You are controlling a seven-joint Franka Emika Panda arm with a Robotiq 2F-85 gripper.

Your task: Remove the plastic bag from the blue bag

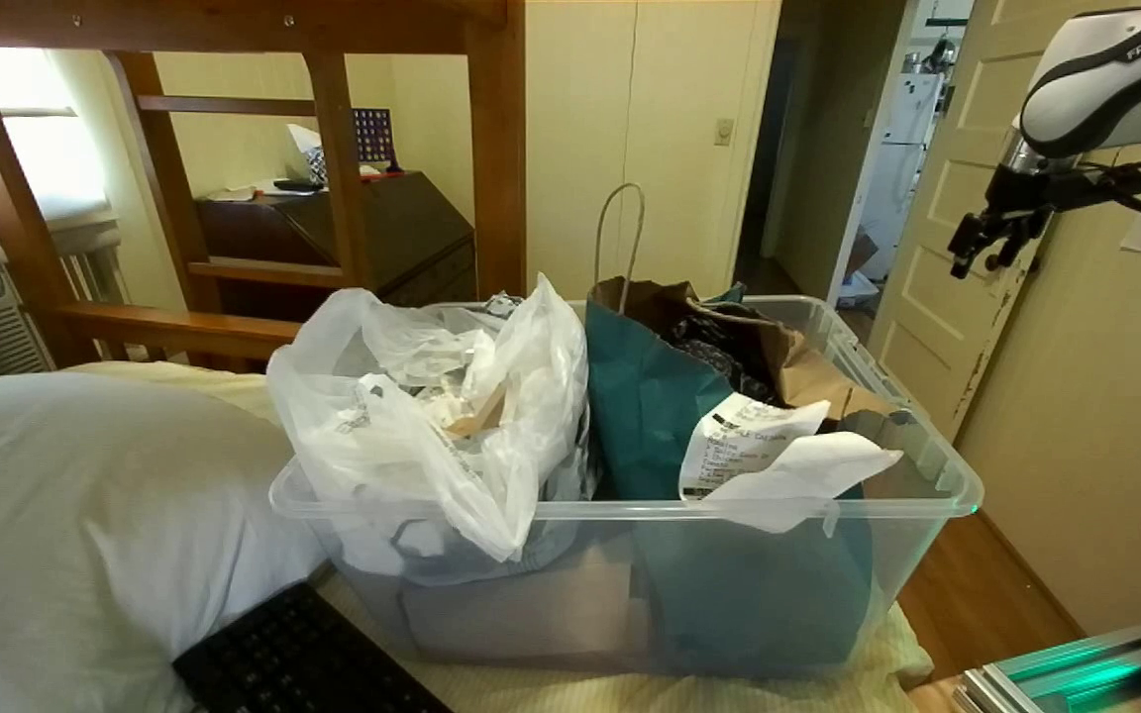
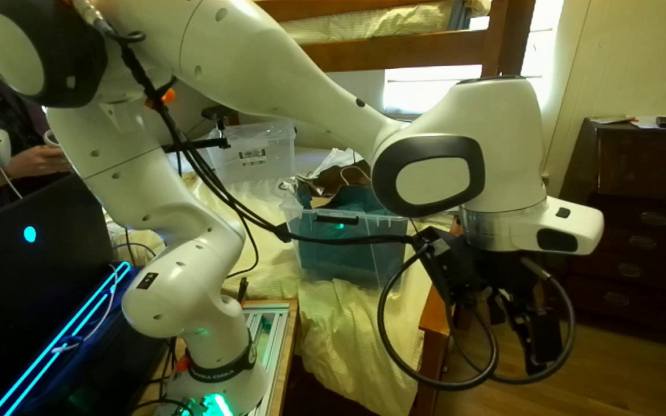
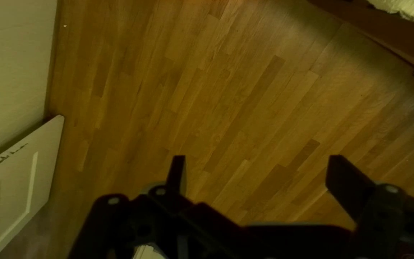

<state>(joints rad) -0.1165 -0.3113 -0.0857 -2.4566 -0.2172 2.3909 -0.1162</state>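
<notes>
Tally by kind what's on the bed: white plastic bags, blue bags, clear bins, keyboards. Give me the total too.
White plastic bag: 1
Blue bag: 1
Clear bins: 2
Keyboard: 1
Total: 5

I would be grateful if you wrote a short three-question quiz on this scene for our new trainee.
1. Multiple choice: what is the blue bag standing in? A) a sink; B) a clear bin; C) a cooking pot.
2. True or false: the gripper is open and apart from the blue bag.
3. Fill in the blank: in an exterior view, a black ____ lies next to the white pillow.

Key:
1. B
2. True
3. keyboard
</notes>
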